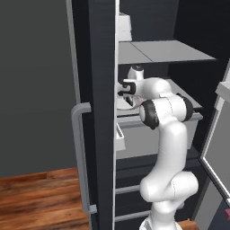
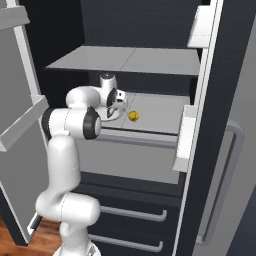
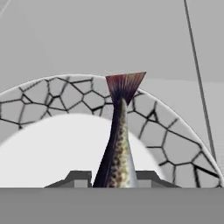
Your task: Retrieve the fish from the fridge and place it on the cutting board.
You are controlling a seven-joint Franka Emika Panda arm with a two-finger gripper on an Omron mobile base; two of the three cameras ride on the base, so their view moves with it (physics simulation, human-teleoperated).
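While pincer (image 3: 114, 178) grips one fish (image 3: 117, 148), one plate (image 3: 175, 144) sits beneath in fridge (image 2: 150, 60).

My arm (image 2: 62, 150) is glossy white with dark grey joint bands, and my hand (image 2: 117, 106) is white with small dark grey fingertips (image 3: 78, 178). The fish (image 3: 118, 148) between them is dark grey to near black along one flank and pale silver along the other, flecked with tan speckles, and its fanned tail is dusky reddish-maroon. The plate (image 3: 175, 144) under it has a plain white centre and a pale grey rim crossed by black crackle lines. The fridge (image 1: 101, 67) is black outside, with light grey shelves (image 2: 150, 60) and a grey bar handle (image 1: 81, 157). A small round thing (image 2: 133, 116) on the shelf is yellow. The floor (image 1: 40, 197) is reddish-brown wood planks.
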